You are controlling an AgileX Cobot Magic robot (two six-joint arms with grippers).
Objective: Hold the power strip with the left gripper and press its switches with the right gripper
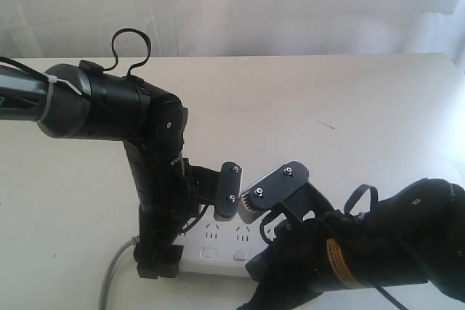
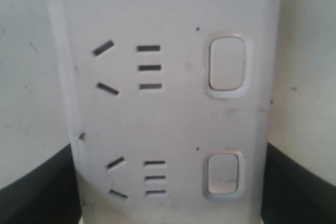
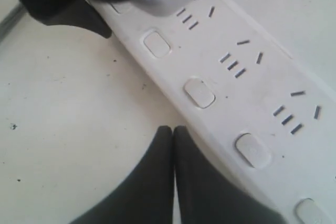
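Observation:
The white power strip (image 1: pixel 218 243) lies on the table near the front edge, partly under both arms. My left gripper (image 1: pixel 158 263) is shut on its left end. In the left wrist view the black fingers (image 2: pixel 37 192) press both long sides of the power strip (image 2: pixel 173 119), and two switches (image 2: pixel 227 64) show beside the outlets. My right gripper (image 3: pixel 173 129) is shut with nothing in it. Its tips sit over the table right beside the edge of the power strip (image 3: pixel 236 93), near the middle switches (image 3: pixel 199 93). In the exterior view the right arm (image 1: pixel 349 252) hides its own fingers.
A grey cord (image 1: pixel 112 274) runs off the strip's left end toward the front edge. The white table (image 1: pixel 327 99) stretches back to a pale curtain (image 1: pixel 254 5). The two wrist camera mounts (image 1: pixel 231 190) nearly touch above the strip.

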